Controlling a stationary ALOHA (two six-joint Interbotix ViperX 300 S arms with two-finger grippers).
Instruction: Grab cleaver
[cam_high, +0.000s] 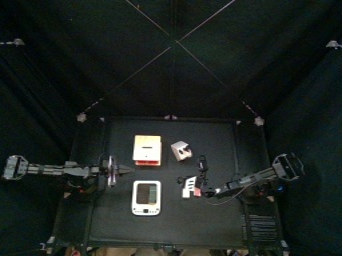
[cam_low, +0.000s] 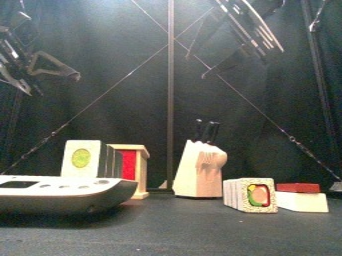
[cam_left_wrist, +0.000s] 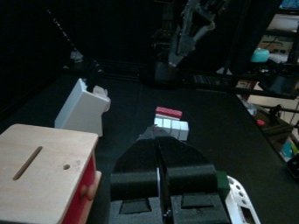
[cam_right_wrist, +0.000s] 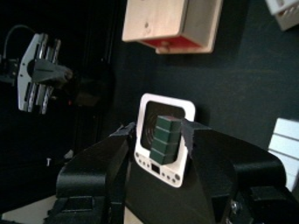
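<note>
The cleaver (cam_high: 181, 152) is found upright mid-table, just beside the box (cam_high: 147, 150). It is judged light, stiff and smooth, best pinched across its flat sides. The right gripper (cam_high: 205, 189) is spread empty; the left gripper (cam_left_wrist: 166, 145) is pressed closed.

I count several things on the table (cam_high: 120, 135). Far left sits the box (cam_high: 147, 151); just right of it, the knife block (cam_high: 182, 152). Near the front edge lies the handheld device (cam_high: 147, 197), directly before the box. Right of the device lies a row of white blocks (with a small piece beside it), nearer than the knife block.
</note>
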